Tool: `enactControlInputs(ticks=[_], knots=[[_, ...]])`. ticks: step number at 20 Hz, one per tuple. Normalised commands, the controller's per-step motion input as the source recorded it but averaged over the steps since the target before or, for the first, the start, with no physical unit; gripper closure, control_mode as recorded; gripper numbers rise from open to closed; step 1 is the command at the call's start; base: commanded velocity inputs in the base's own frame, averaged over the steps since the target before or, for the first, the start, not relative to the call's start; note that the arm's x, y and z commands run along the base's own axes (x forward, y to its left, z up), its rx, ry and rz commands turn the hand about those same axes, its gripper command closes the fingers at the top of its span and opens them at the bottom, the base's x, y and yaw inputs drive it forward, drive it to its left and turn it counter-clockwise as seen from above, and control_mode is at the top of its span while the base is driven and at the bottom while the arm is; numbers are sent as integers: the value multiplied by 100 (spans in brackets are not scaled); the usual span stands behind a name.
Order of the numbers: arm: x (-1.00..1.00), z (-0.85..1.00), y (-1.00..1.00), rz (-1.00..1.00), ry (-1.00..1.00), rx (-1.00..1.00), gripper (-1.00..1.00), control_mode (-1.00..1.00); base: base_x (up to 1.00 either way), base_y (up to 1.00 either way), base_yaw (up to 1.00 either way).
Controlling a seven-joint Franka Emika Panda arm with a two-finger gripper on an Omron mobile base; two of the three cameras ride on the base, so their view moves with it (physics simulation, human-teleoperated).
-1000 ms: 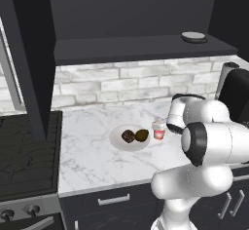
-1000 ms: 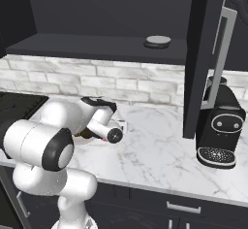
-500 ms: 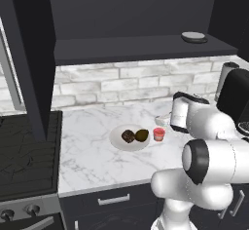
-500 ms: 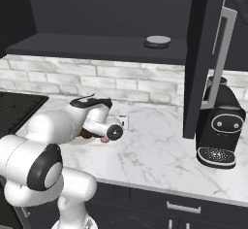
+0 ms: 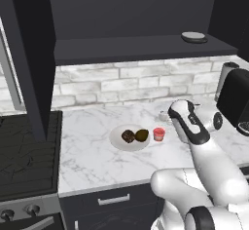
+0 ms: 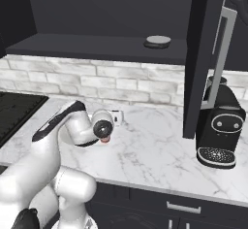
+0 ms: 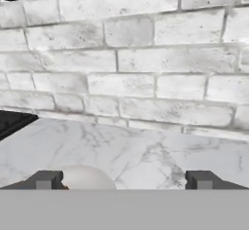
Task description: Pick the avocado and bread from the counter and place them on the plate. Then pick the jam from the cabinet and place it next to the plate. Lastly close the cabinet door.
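Where arm blocks, jam (image 6: 104, 139) half hidden, plate (image 5: 118, 141) hidden.

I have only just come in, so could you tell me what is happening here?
The white Franka arm is working at the marble counter. The avocado and bread lie on the white plate, and the red jam jar stands just beside it. The hand view shows the jaws wide apart and empty, facing the brick wall. The cabinet door is still open.

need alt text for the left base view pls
A white plate on a marble counter holds the bread and avocado, with the red jam standing just right of it. The white robot arm rises at lower right.
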Motion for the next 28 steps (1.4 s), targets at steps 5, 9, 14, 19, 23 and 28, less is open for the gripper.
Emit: enactControlInputs(ticks=[5, 9, 14, 19, 23, 28], knots=[[-50, 100, 0, 0, 15, -2, -100, -100, 0, 0, 0], [-50, 100, 0, -1, 14, -3, -100, -100, 0, 0, 0], [-64, 82, 0, 0, 10, -9, -100, -100, 0, 0, 0], [-77, 32, -9, 3, -6, -3, -100, -100, 0, 0, 0], [-66, 27, -3, 1, -21, 1, -100, -100, 0, 0, 0], [-25, 26, 8, -19, 0, 0, -100, -100, 0, 0, 0]])
